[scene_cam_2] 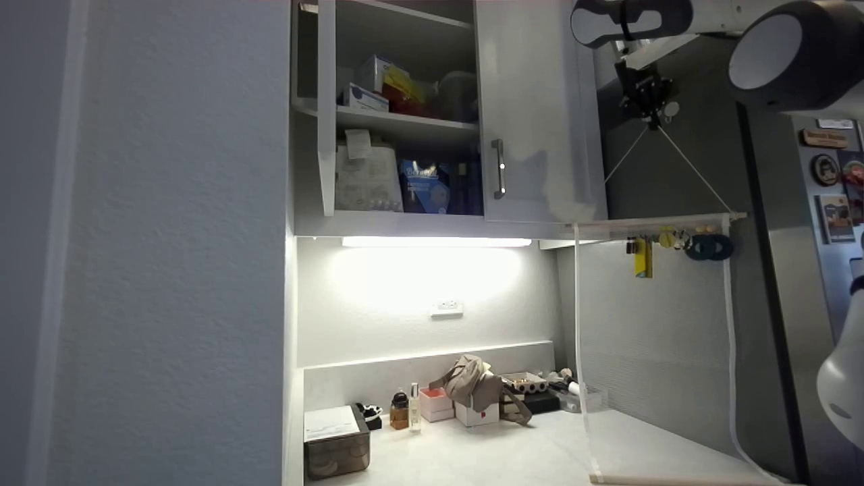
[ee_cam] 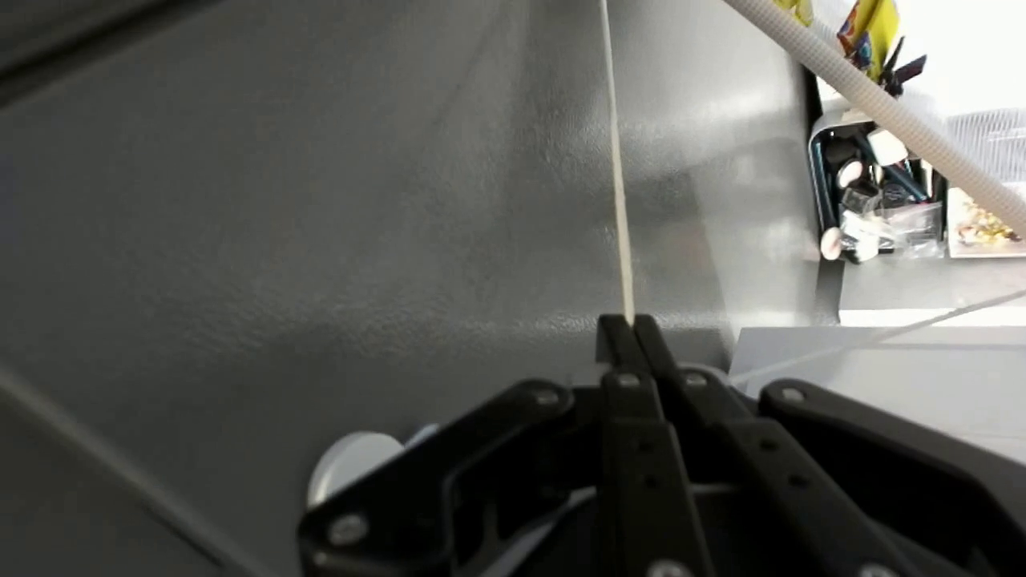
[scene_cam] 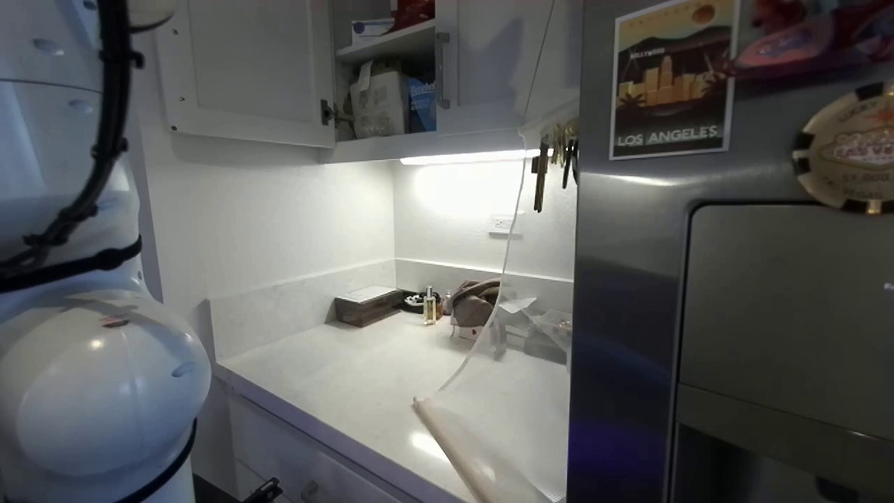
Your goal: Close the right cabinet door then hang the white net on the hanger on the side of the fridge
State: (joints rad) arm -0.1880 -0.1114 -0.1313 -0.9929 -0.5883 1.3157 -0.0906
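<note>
1. Left cabinet door (scene_cam_2: 327,101): swung open at the far left.
2. Dark box with a white lid (scene_cam_2: 337,459): sits at the left of the desk (scene_cam: 314,363).
3. Cabinet shelves (scene_cam_2: 405,119): carry small boxes (scene_cam_2: 366,98) above, a pale pack (scene_cam_2: 368,179) and a blue packet (scene_cam_2: 425,189) below.
4. Clear bottle (scene_cam_2: 415,412): stands upright on the desk, near a brown bottle (scene_cam_2: 399,413).
5. Brown cloth bundle (scene_cam_2: 469,381): lies over a white box (scene_cam_2: 477,414), far on the desk.
6. Right cabinet door (scene_cam_2: 533,88): closed flat, with a handle (scene_cam_2: 499,169) near its left edge.
7. White net (scene_cam_2: 655,351): hangs spread out from its top rod (scene_cam_2: 655,221), beside the grey fridge (scene_cam: 621,293), with its lower rod (scene_cam: 447,447) down by the desk; cannot tell if touching.
8. Claw (ee_cam: 631,324): clenched above the top rod, gripping a thin cord (ee_cam: 616,160) of the white net, with two strands slanting down towards the rod's ends.
9. Round white piece (ee_cam: 353,462): sits on the fridge's side, near the claw.
10. Keys (scene_cam: 540,188): hang just left of the fridge's front in an exterior view.
11. Los Angeles card (scene_cam: 670,80): sits on the fridge's front, left of a round chip (scene_cam: 848,150).
</note>
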